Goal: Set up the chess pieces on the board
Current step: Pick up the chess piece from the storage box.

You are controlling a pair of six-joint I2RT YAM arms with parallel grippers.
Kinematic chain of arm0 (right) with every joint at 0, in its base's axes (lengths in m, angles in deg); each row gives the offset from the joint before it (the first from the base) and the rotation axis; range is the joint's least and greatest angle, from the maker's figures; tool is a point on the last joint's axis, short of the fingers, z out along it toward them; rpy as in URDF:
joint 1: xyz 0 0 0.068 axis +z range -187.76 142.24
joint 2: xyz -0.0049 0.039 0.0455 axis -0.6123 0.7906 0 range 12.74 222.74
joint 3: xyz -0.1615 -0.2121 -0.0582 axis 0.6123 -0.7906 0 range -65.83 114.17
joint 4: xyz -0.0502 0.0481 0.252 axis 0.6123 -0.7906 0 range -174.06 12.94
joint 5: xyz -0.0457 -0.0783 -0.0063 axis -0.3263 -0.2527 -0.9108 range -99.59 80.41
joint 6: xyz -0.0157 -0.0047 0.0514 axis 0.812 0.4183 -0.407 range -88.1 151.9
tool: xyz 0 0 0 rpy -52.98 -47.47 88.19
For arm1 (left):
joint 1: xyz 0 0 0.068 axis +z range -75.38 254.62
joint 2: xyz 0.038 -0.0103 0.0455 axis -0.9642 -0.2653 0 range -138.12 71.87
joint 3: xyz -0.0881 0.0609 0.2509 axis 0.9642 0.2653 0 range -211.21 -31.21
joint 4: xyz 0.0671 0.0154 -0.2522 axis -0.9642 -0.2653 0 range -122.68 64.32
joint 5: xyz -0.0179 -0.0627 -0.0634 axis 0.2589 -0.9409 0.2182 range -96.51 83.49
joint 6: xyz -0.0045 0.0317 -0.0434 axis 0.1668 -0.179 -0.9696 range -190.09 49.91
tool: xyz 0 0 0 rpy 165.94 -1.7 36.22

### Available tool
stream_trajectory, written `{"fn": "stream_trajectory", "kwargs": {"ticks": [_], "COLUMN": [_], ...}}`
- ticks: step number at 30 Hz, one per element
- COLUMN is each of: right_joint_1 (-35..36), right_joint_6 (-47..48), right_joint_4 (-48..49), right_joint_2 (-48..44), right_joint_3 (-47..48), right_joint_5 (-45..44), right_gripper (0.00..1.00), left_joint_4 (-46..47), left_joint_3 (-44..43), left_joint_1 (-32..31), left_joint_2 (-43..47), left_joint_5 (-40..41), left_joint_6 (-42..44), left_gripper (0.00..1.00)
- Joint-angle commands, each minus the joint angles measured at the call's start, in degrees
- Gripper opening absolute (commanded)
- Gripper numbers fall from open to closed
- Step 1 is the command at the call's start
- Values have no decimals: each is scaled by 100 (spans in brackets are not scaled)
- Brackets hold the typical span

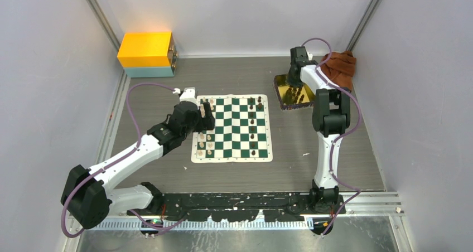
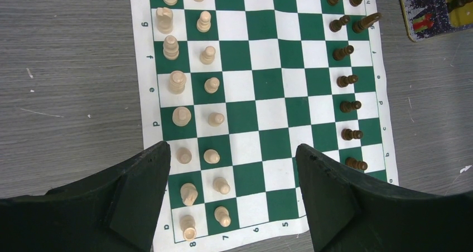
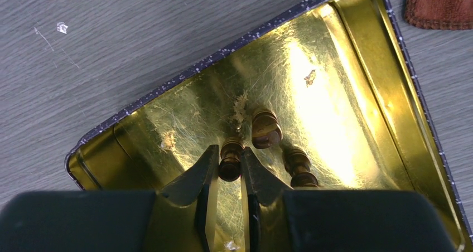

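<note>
The green-and-white board (image 1: 232, 128) (image 2: 262, 90) lies mid-table. Cream chess pieces (image 2: 177, 82) stand in two columns along its left side, and several dark chess pieces (image 2: 346, 80) stand along its right side. My left gripper (image 1: 207, 118) (image 2: 231, 168) hovers open over the board's left edge, nothing between its fingers. My right gripper (image 1: 296, 82) (image 3: 229, 161) is down in the gold tray (image 1: 285, 98) (image 3: 362, 73), shut on a dark chess piece (image 3: 230, 158). Two more dark pieces (image 3: 265, 129) (image 3: 298, 165) lie in the tray just beside it.
A yellow and teal box (image 1: 146, 53) sits at the back left. A brown cloth (image 1: 339, 66) (image 3: 440, 4) lies behind the tray at the back right. Grey walls close in the table on three sides.
</note>
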Motion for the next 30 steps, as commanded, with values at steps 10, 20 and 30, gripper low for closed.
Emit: {"fn": "stream_trajectory", "kwargs": {"ticks": [10,20,30], "right_joint_1": [72,150,270], "right_joint_6": [101,115,149], "right_joint_4": [145,127,159], "right_joint_2": [-356,-240,-63], "right_joint_3": [581,653,698], "right_joint_5": [107,157,145], "right_gripper": [1,1,1], "left_joint_4": [293,313,340], "left_joint_3": [-111,-95,-76], "left_joint_1": [35,30,38], "left_joint_2": [98,67,4], "left_joint_5": [38,43,47], "left_joint_6": [-65,-55,-45], "left_gripper": [83,83,83]}}
